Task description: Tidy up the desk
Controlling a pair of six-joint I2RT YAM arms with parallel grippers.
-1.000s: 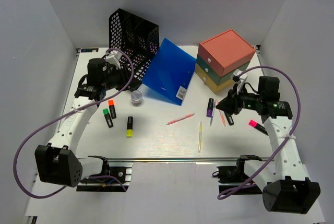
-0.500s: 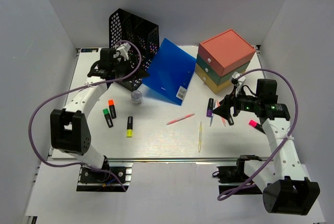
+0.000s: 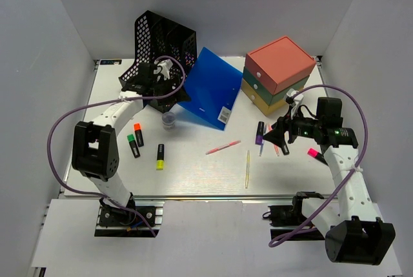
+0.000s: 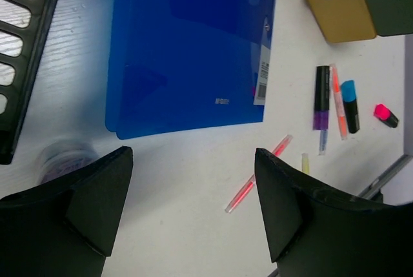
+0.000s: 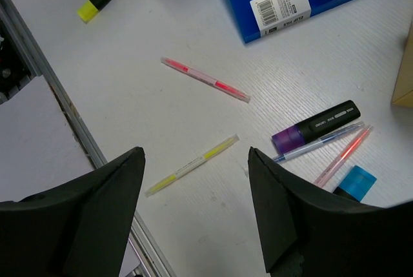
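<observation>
Everywhere, pens [image 3: 222, 147] across the desk [image 3: 193, 177].

The left arm [image 3: 106, 119] rises from the lower left of the top view and folds toward the upper left. The left gripper [image 3: 169, 88] has its jaws spread wide and empty. The right arm [image 3: 342, 161] bends in from the lower right. The right gripper [image 3: 273, 133] points left at mid-frame, its jaws also apart and empty.

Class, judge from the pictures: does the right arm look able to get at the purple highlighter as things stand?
Probably yes. The right tool hangs open just beside the purple highlighter, with nothing over it. Thin pens and a blue-capped highlighter lie close alongside, and they may crowd the grasp.
</observation>
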